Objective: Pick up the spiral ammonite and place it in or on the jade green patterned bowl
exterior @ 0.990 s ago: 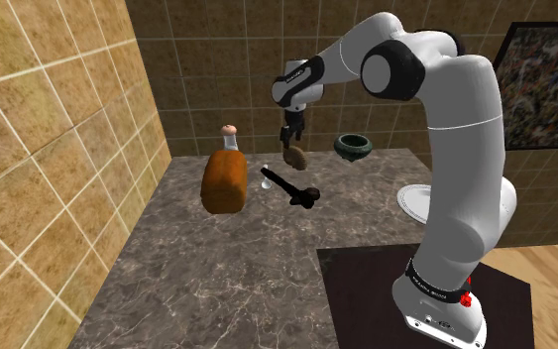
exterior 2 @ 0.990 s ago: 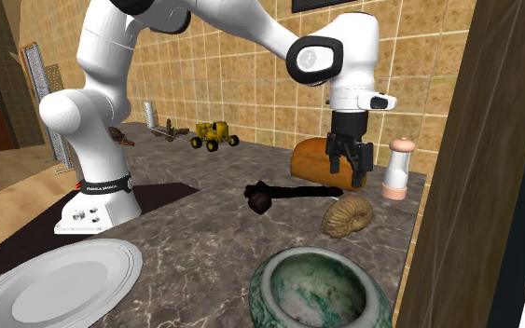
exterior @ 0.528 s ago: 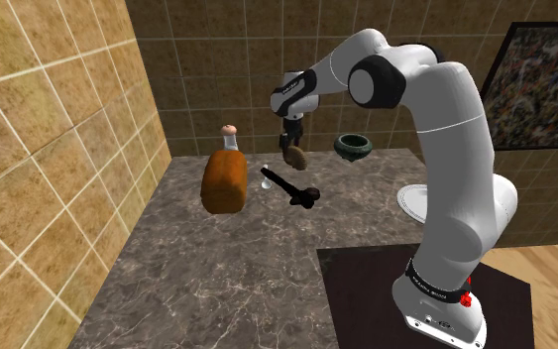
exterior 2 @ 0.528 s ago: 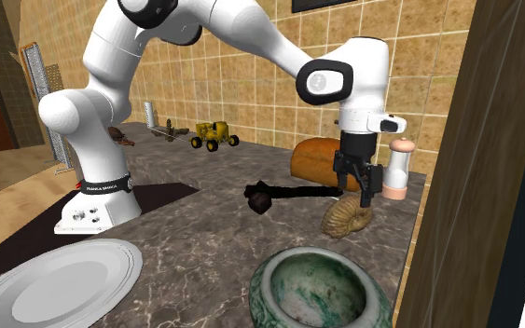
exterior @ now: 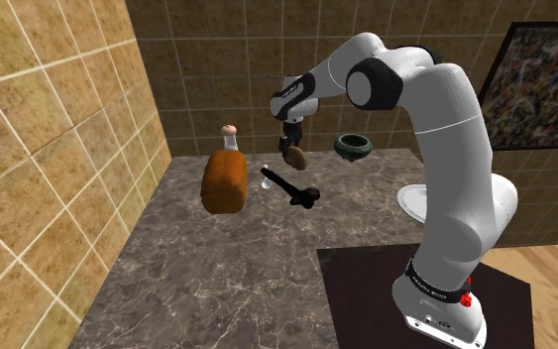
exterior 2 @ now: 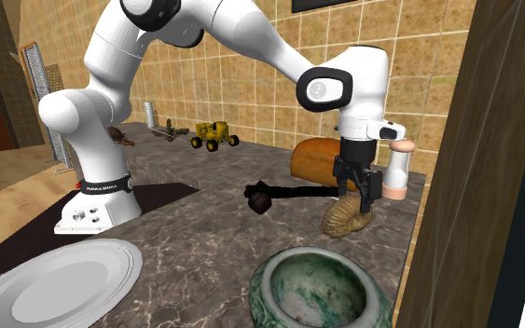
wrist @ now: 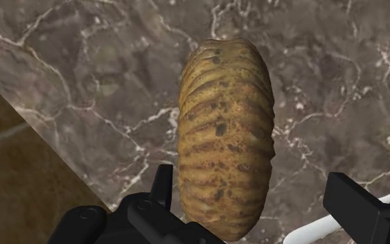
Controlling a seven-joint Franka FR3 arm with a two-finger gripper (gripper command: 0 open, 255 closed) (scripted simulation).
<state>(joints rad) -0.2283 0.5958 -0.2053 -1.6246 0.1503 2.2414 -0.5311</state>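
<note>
I see my end effector (exterior 2: 356,198) wide open astride the ammonite (wrist: 224,132), hiding its top; the second exterior view's bottom edge crops the green bowl (exterior 2: 271,289).

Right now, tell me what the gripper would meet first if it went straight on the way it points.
The ribbed brown ammonite, directly ahead between the gripper's open fingers; beneath it, the marble counter.

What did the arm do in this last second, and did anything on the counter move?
The gripper came down from above the spiral shell until its open fingers stood on either side of it. The shell does not look clasped yet and lies where it was on the counter. The green bowl, the brown bottle and the white plate stayed put.
</note>
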